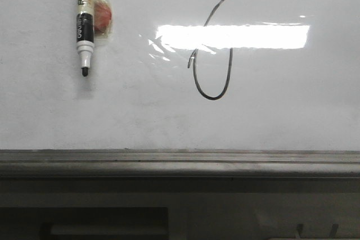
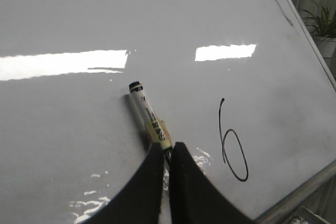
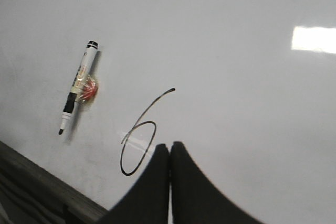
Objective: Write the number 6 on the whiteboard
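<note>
**Front view and both wrists: number drawn, marker stuck to board**

Front view: whiteboard [image 1: 67,116] with grey rail [image 1: 180,161] below; number 6 [image 1: 212,54] right of centre, crossed by a bright glare. Marker [image 1: 85,21] upper left, tip down, uncapped, red blob [image 1: 102,18] beside its barrel. No arms visible.

Left wrist view: left gripper [image 2: 168,153] with black fingers [image 2: 149,182] nearly together, marker [image 2: 149,119] end right at their tips; cannot tell whether gripped. Number 6 [image 2: 231,142] nearby.

Right wrist view: right gripper [image 3: 169,148] pressed together, holding nothing, tips just beside the loop of the number 6 [image 3: 140,140]. Marker [image 3: 77,87] well apart.
</note>
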`<state>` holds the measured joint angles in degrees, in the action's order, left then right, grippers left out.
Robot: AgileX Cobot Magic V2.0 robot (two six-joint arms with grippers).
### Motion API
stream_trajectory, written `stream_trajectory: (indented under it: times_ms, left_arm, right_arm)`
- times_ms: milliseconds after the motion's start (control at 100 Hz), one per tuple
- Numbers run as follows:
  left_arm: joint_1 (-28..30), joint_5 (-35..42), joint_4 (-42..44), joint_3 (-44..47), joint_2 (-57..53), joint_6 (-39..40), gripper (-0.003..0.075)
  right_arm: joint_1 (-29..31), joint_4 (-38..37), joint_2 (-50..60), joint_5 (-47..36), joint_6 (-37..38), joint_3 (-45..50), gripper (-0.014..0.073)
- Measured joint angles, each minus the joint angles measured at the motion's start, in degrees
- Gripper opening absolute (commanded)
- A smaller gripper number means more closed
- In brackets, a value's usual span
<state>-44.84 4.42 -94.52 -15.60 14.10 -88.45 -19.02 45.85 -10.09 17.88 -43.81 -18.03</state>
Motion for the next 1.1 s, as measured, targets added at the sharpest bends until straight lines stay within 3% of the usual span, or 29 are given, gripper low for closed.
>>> stream_trajectory:
  times_ms: [270,630,1100]
  left_arm:
    - [0.00,0.28,0.23,6.33,-11.11,-0.25,-0.0020]
    - [0.00,3.35,-7.96,6.33,-11.78,-0.27,-0.0020]
    - [0.00,3.70,-9.02,6.33,-11.78,-0.27,-0.0020]
  right_arm:
    - [0.00,0.15,8.38,-2.20,-0.13,7.29,-0.0048]
    - [0.00,0.37,8.58,-1.42,-0.21,8.00,-0.0048]
    - [0.00,0.37,8.58,-1.42,-0.28,8.00,-0.0048]
